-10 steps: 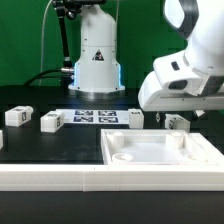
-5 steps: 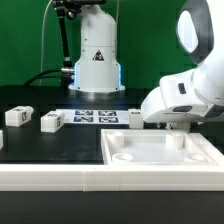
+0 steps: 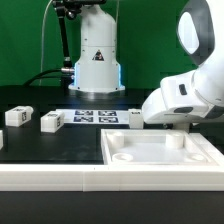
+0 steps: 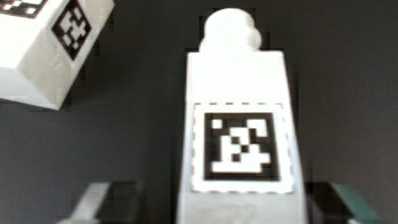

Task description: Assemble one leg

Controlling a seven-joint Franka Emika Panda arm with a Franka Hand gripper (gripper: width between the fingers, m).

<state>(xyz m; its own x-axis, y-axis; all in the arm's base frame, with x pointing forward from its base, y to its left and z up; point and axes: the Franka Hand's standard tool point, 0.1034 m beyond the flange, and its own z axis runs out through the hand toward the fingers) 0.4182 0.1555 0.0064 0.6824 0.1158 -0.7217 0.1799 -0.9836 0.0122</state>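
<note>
In the wrist view a white leg (image 4: 240,120) with a black-and-white tag lies lengthwise between my gripper (image 4: 222,205) fingers. The left finger (image 4: 102,203) and right finger (image 4: 350,203) stand on either side of it, with a dark gap at each side, so the gripper is open around the leg. In the exterior view this leg (image 3: 176,138) lies flat at the far right corner of the large white tray-like piece (image 3: 160,165). The arm's white housing (image 3: 185,100) sits just above it and hides the fingers.
Three more tagged legs lie on the black table: two at the exterior view's left (image 3: 16,116) (image 3: 52,122) and one near the tray (image 3: 134,118), which may be the one also seen in the wrist view (image 4: 45,50). The marker board (image 3: 95,116) lies in front of the robot base (image 3: 95,55).
The arm has come down slightly. The leg still sits at the tray's far right corner. Little has moved in the last half second.
</note>
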